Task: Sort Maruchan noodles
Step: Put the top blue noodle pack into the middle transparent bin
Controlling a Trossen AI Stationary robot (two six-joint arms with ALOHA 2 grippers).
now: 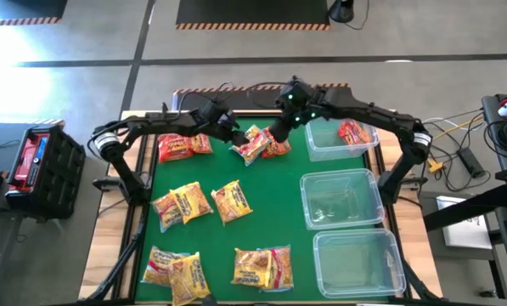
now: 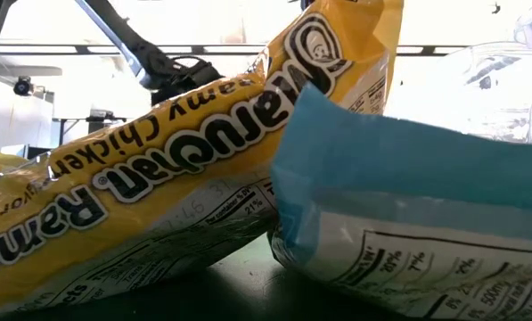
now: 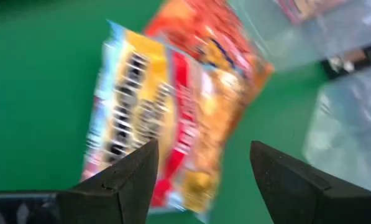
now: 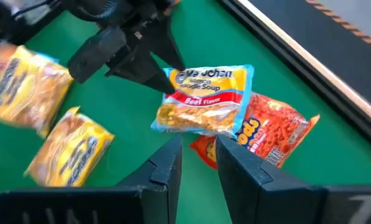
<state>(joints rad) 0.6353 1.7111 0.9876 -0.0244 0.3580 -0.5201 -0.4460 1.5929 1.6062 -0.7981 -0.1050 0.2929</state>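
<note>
At the far middle of the green worktop (image 1: pixel 211 234), both arms meet over a beef noodle packet (image 4: pixel 204 99) lying on a red packet (image 4: pixel 272 134). The left pincer (image 3: pixel 201 165) gapes wide, empty. The right pincer (image 4: pixel 197 155) stands nearly shut well above the packet, gripping nothing visible. Clear bins (image 1: pixel 342 200) wait right.

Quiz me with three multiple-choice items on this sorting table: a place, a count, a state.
1. The binned red crinkly plastic noodle packet lies in the high view's: A top clear rectangular plastic bin; B middle bin; C bottom bin.
2. Clear bins: A two; B three; C four.
3. Left gripper jaws: A shut on a yellow packet; B shut, empty; C apart, empty.
A, red shows inside the top bin; B, three stand in a column; C, a wide gap, nothing gripped.
</note>
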